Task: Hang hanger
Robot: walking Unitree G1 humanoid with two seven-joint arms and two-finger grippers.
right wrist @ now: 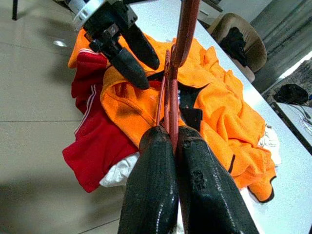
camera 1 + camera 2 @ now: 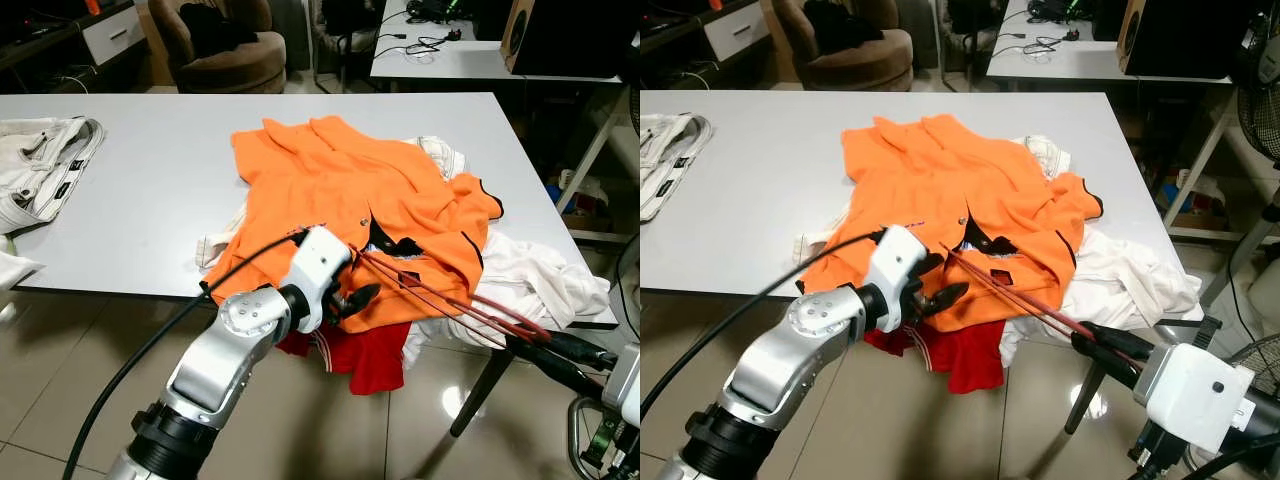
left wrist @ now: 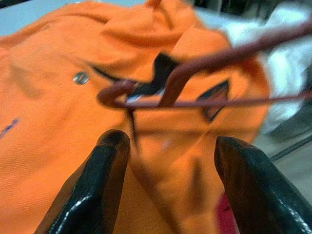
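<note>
The right gripper [image 1: 174,141] has its two black fingers pressed together on the red hanger [image 2: 440,295], pinching its thin bars at one end. From there the hanger runs toward 10 o'clock, low over the table's front edge, until its far end lies over the dark collar of the orange shirt [image 2: 350,190].

The left gripper [image 2: 358,300] has its jaws apart, holding nothing. Its fingers [image 3: 95,185] point at the orange shirt, with the hanger's curved end crossing just beyond the fingertips. I cannot tell whether they touch it. In the head views this gripper hovers at the table's near edge, its fingers just below the hanger's far end.

The orange shirt lies crumpled on the white table [image 2: 150,170], overhanging the front edge. A red garment [image 2: 365,355] hangs beneath it at 6 o'clock, and white clothes [image 2: 540,275] bunch at its 4 o'clock side. White trousers [image 2: 45,165] lie well apart at 9 o'clock, on the table's left end. A brown armchair [image 2: 225,45] stands beyond the table at 12 o'clock, and a white desk [image 2: 455,55] with cables at 1 o'clock.
</note>
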